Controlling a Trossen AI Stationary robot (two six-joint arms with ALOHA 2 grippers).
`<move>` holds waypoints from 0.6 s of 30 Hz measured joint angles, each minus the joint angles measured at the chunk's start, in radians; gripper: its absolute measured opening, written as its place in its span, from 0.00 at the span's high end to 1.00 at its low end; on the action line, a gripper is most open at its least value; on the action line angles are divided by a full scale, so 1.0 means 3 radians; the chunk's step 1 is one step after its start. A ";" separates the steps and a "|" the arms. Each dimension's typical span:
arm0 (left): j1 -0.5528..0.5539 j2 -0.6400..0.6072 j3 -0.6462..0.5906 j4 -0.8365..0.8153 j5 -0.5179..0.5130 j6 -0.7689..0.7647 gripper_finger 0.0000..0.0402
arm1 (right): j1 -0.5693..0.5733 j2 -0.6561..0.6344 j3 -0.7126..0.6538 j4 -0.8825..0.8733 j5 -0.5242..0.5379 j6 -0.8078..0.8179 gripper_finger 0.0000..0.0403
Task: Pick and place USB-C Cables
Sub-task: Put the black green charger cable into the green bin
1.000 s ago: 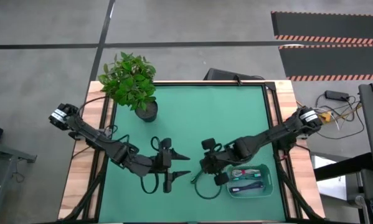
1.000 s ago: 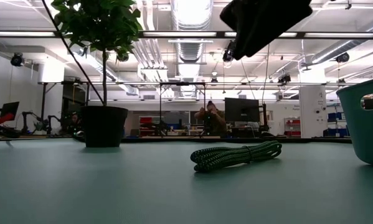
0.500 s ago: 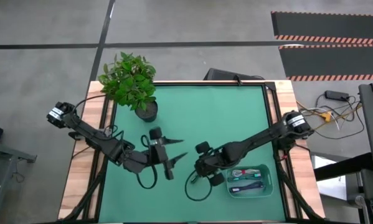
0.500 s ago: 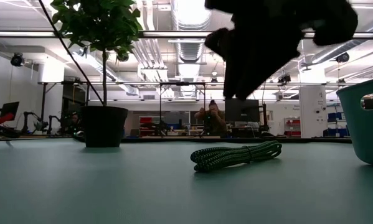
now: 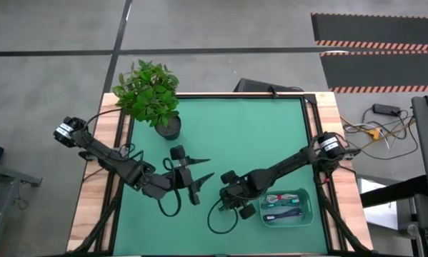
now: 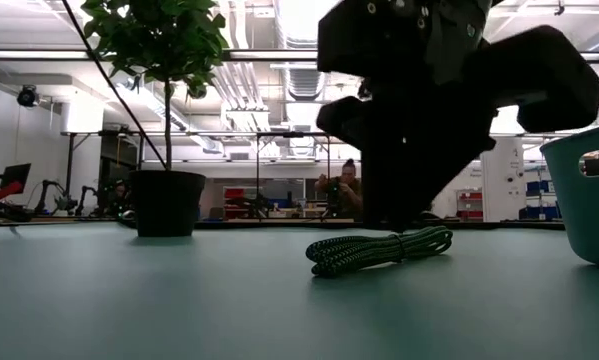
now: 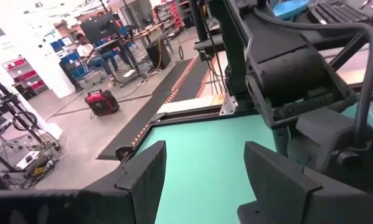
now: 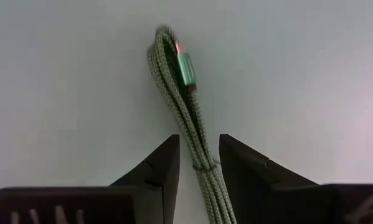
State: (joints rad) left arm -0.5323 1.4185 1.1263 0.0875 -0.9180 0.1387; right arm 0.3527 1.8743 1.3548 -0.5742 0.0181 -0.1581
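Note:
A green braided USB-C cable bundle [image 8: 186, 106] lies flat on the green mat and also shows in the low view [image 6: 379, 250]. My right gripper [image 8: 200, 138] is open and points down over it, one finger on each side of the bundle. I see no touch. In the high view the right gripper [image 5: 228, 193] hides the cable. The other cables [image 5: 281, 207], teal-blue, white with red, and dark blue, lie inside the teal bin [image 5: 305, 207]. My left gripper [image 5: 205, 170] hovers open near the mat's middle, to the left of the right gripper.
A potted plant [image 5: 148, 93] stands at the mat's far left corner; its pot [image 6: 167, 200] shows in the low view. The bin's wall [image 6: 584, 200] rises just to the right of the cable. Black robot wiring loops [image 5: 221, 218] hang near the right gripper. A person sits in the room beyond.
My right gripper has come down and moved toward the table's left, from well above the mat to a place over the green cable, its fingers now on either side of it. My left gripper has moved a little toward the far edge. The cable has not moved.

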 joint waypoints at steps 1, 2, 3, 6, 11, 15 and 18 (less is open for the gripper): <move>0.0000 0.0000 -0.0016 0.0002 -0.0001 -0.0002 0.50 | 0.0000 0.0010 0.0000 0.0002 0.0000 0.0000 0.74; 0.0000 0.0000 -0.0032 0.0009 -0.0001 -0.0003 0.50 | -0.0003 0.0026 -0.0001 0.0009 0.0000 0.0000 0.74; 0.0000 0.0000 -0.0058 0.0030 -0.0001 -0.0005 0.50 | -0.0006 0.0042 -0.0001 0.0037 0.0000 0.0000 0.74; 0.0000 0.0000 -0.0104 0.0047 0.0000 -0.0017 0.50 | -0.0010 0.0099 -0.0001 0.0068 0.0021 0.0000 0.74; 0.0000 0.0000 -0.0113 0.0058 -0.0001 -0.0060 0.50 | -0.0029 0.0254 0.0005 0.0137 0.0030 0.0001 0.74; 0.0000 0.0000 -0.0115 0.0059 -0.0001 -0.0069 0.50 | -0.0043 0.0327 0.0013 0.0133 0.0010 0.0002 0.76; 0.0000 0.0000 -0.0117 0.0061 -0.0001 -0.0072 0.50 | -0.0042 0.0322 0.0010 0.0134 0.0005 0.0002 0.81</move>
State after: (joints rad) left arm -0.5323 1.4185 1.0912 0.1059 -0.9184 0.1169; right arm 0.3401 1.9710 1.3578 -0.5341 0.0197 -0.1574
